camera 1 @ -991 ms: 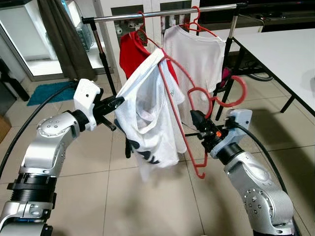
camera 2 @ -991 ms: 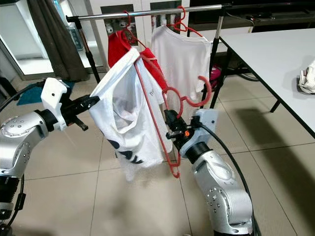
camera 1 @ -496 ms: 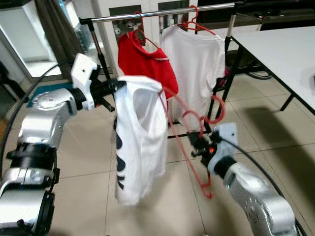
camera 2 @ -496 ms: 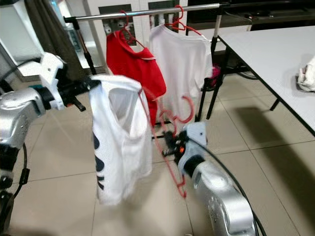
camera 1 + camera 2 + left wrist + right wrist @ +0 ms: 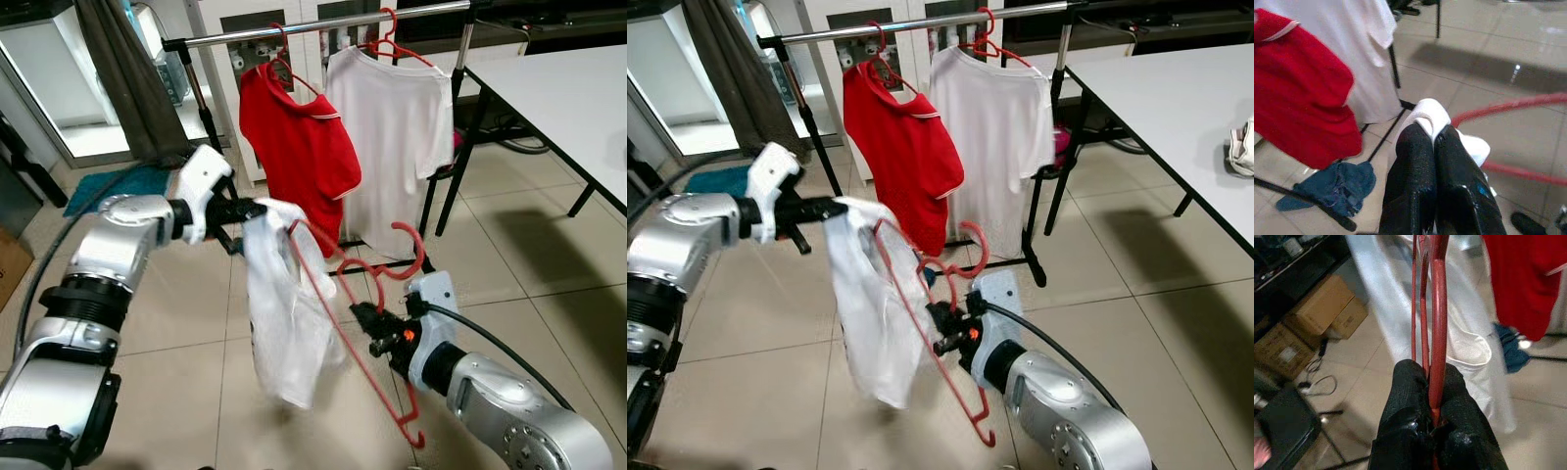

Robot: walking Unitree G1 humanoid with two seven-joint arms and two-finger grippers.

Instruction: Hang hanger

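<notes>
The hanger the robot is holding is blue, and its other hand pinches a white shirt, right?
Not quite. The hanger is red, not blue; the right wrist view shows the right gripper shut on its red bars. The rest holds: the left gripper pinches the white shirt.

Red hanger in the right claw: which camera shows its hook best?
The left eye view: the red hanger shows whole, hook curling up above the right claw. The right eye view matches. The right wrist view shows just its rods; the left wrist view, a red stretch.
</notes>
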